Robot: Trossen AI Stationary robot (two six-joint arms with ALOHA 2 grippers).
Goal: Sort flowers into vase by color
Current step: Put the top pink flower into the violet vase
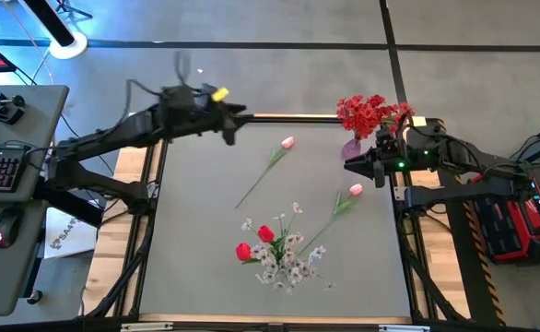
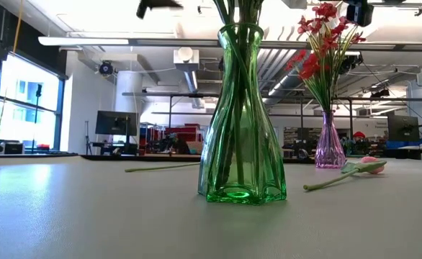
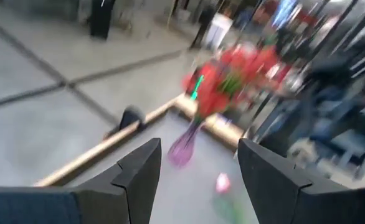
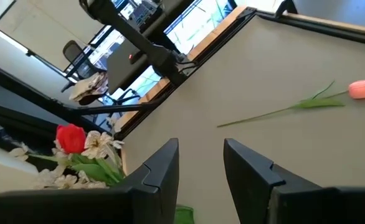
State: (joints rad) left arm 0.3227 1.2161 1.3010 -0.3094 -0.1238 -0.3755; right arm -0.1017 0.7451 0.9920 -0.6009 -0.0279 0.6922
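Left claw (image 1: pixel 231 129) released and empty, up near the desk's (image 1: pixel 196 221) far edge; ahead of it, blurred, apparently the purple vase (image 3: pixel 184 146) of red blossoms (image 3: pixel 223 81). Right claw (image 1: pixel 351 165) also released, pink tulip (image 1: pixel 355 190) well below it, another pink tulip (image 1: pixel 287 142) between both claws. Only from low down: green vase (image 2: pixel 240 115) holding stems; from overhead, just its red tulips (image 1: pixel 254 242) and white sprays (image 1: pixel 288 261).

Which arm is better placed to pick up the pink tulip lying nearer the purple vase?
Right, probably. The right gripper, open, hovers high above that pink tulip, beside the purple vase. The left gripper, also open, sits at the table's far edge, closer to the other pink tulip.
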